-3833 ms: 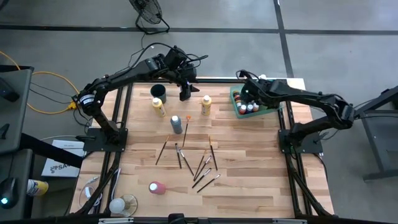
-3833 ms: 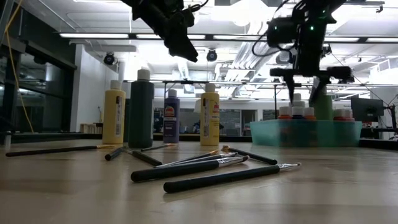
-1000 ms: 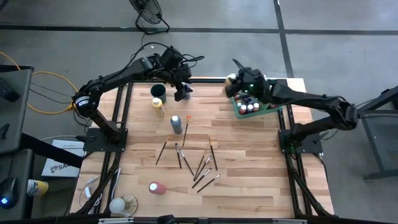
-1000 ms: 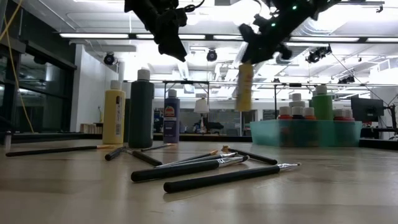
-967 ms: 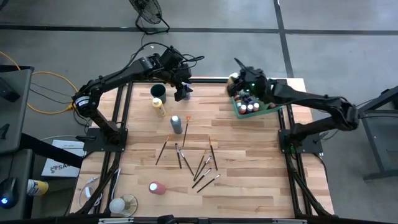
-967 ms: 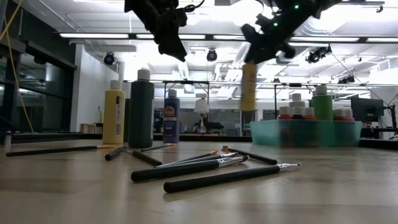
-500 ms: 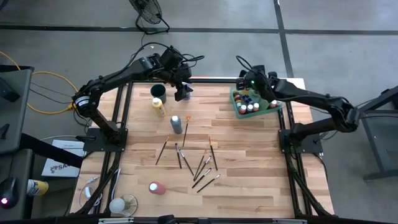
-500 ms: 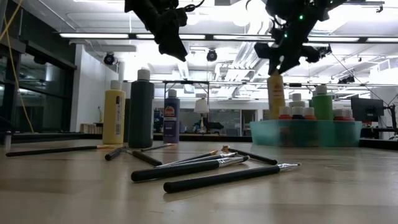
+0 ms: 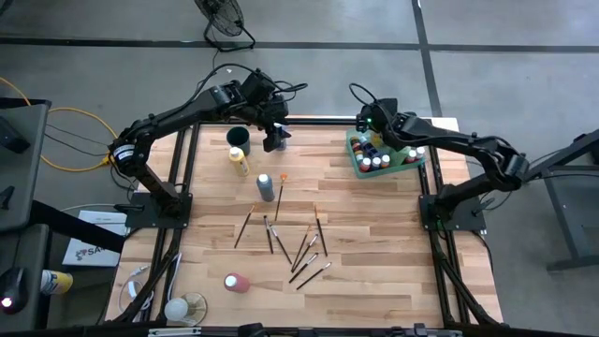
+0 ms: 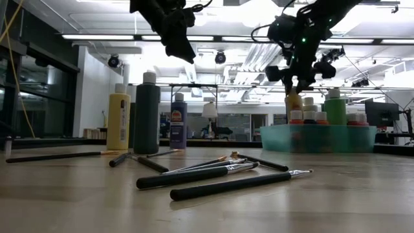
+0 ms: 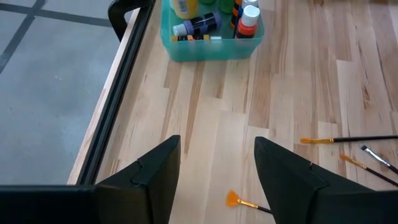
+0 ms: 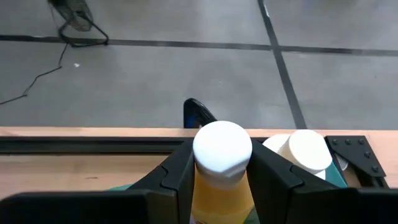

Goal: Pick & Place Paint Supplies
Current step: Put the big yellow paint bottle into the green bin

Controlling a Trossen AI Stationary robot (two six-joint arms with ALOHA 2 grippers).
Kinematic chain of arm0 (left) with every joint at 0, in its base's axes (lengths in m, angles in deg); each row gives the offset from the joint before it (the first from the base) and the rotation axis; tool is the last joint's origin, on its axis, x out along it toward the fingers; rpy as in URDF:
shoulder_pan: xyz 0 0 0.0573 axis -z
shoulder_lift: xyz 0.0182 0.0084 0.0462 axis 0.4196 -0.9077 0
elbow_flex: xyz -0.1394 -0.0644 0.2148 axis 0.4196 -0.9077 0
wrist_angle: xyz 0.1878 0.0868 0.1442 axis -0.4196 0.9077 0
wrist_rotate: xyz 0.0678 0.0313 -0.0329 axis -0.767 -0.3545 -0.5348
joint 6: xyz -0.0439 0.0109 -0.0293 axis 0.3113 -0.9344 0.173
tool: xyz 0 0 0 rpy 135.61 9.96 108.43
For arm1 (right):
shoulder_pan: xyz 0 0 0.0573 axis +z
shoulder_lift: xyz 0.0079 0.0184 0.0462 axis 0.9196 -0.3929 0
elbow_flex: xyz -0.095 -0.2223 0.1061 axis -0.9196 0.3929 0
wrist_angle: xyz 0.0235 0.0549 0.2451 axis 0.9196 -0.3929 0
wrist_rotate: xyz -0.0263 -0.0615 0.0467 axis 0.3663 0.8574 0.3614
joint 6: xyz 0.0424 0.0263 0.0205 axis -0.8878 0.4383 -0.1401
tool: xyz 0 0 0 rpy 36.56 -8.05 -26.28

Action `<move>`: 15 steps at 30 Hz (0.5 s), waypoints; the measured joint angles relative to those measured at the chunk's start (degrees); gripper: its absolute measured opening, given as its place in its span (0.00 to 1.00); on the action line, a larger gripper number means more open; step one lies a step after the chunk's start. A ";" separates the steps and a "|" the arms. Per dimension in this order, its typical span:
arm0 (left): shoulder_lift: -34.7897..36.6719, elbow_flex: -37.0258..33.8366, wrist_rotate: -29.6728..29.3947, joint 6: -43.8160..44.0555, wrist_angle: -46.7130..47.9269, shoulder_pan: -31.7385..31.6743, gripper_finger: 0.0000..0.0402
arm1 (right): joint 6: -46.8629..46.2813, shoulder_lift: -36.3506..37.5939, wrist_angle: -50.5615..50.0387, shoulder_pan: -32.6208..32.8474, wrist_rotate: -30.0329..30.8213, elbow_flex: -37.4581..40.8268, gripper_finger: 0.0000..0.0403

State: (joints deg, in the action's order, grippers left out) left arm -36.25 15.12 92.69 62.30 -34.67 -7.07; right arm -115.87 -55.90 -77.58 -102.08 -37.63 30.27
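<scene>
My right gripper (image 9: 369, 130) is over the far left part of the translucent green tray (image 10: 317, 139), shut on a yellow paint bottle with a white cap (image 12: 222, 149). Several capped bottles (image 9: 378, 160) stand in the tray. My left gripper (image 9: 274, 140) hangs open above the table's far side, with nothing between its fingers (image 11: 155, 174). A yellow bottle (image 10: 118, 120), a dark green one (image 10: 147, 113) and a blue one (image 10: 178, 122) stand on the table. A pink bottle (image 9: 236, 282) lies near the front edge. Several dark-handled brushes (image 9: 295, 241) lie flat mid-table. My right gripper pinches the yellow bottle just below its white cap, at the shoulder (image 12: 221, 186), between its two fingers (image 12: 177, 171). The fingers come slanting down from above. The bottle is upright, its lower end (image 10: 294, 107) behind the tray's wall; whether it stands on the tray's floor is hidden.
A dark round cup (image 9: 238, 137) stands at the far left of the table, beside the yellow bottle (image 9: 240, 160). An orange-tipped brush (image 11: 239, 200) lies below my left gripper. Bare wood lies between the tray and the brushes.
My right gripper has carried the yellow bottle toward the table's right edge, over the tray. The wrist has turned, and the bottle has been lifted off the table, its lower end now behind the tray's wall.
</scene>
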 joint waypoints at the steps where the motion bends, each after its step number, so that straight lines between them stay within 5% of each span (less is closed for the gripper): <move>1: 0.00 0.00 0.02 0.00 -0.03 0.00 0.49 | -0.01 -0.34 0.11 -0.21 0.40 -0.02 0.28; 9: 0.00 0.00 0.02 0.00 -0.09 0.00 0.49 | 0.03 -1.62 0.52 -2.06 0.57 -0.02 0.28; 15: 0.00 0.00 0.04 -0.07 -0.14 0.00 0.49 | 0.07 -2.16 0.62 -2.49 -2.03 -0.02 0.41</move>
State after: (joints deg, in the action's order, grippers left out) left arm -36.25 15.12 92.73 62.23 -34.81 -7.07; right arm -115.80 -58.07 -76.96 -104.57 -39.65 30.25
